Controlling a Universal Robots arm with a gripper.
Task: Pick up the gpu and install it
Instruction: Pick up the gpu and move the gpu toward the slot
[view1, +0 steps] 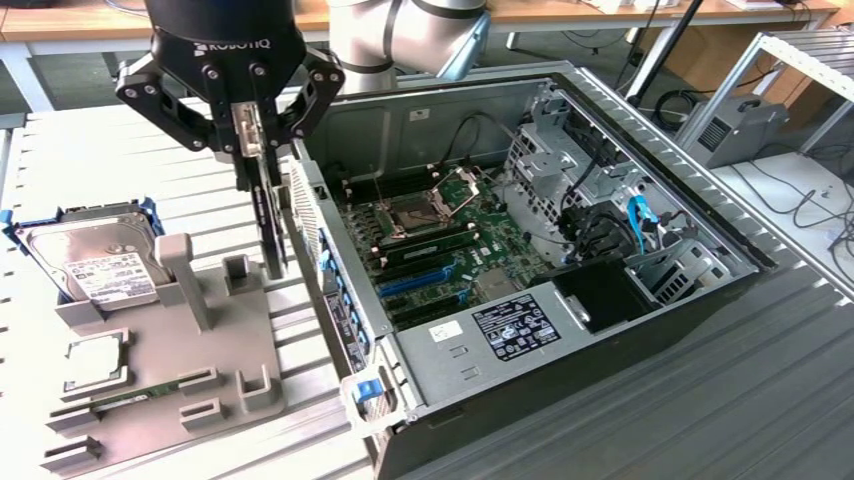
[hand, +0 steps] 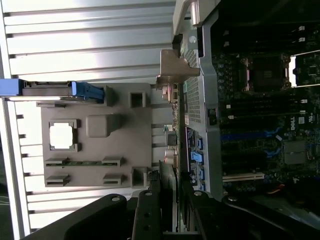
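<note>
The black two-finger gripper (view1: 260, 150) is clamped on the gpu (view1: 272, 225), a thin dark flat card with a silver metal end bracket, hanging edge-down just outside the open black metal computer case (view1: 561, 400). It looks light, stiff and fragile, best held by its top edge, clear of components

Getting the gpu (view1: 272, 215) purely edge-on, so can't make out the board face or the cooler at all. Can't see exactly where the fingers (view1: 304, 95) bite on it either. Losing the arm (view1: 387, 35) off the top edge of the exterior view. Same deal at the wrist: losing part of the fingers past the frame edge, all murky there. Can't read the label on the hard drive (view1: 91, 262) or the sticker (view1: 514, 326) inside the case (view1: 561, 400), way too small. Can pick the socket and slots out of the motherboard (hand: 260, 125) from the wrist, though a bit dark. Also losing the case's near corner off the bottom edge.
</note>
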